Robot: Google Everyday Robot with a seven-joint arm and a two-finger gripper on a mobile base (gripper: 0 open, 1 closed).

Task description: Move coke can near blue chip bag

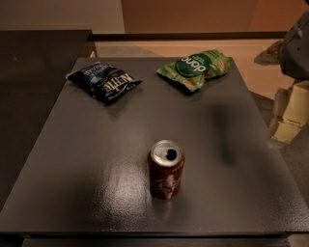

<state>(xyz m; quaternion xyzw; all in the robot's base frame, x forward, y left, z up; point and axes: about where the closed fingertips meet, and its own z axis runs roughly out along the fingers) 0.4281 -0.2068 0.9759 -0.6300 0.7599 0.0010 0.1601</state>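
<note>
While reach-in is not yet begun: coke can [166, 169], upright, front-centre of tabletop [72, 183], ungrasped. At right edge, off the tabletop, tool [292, 113], well apart; its opening cannot be told. Far left, blue chip bag [105, 82]. Next move calls for descent onto the can.

The gripper [288, 119] hung at the right edge, beside a dark table [96, 159] with a sheen on its near part. Beyond the gripper lay tan floor [135, 48] and a pale wall [58, 14]; far left stood a dark counter [34, 72]
</note>
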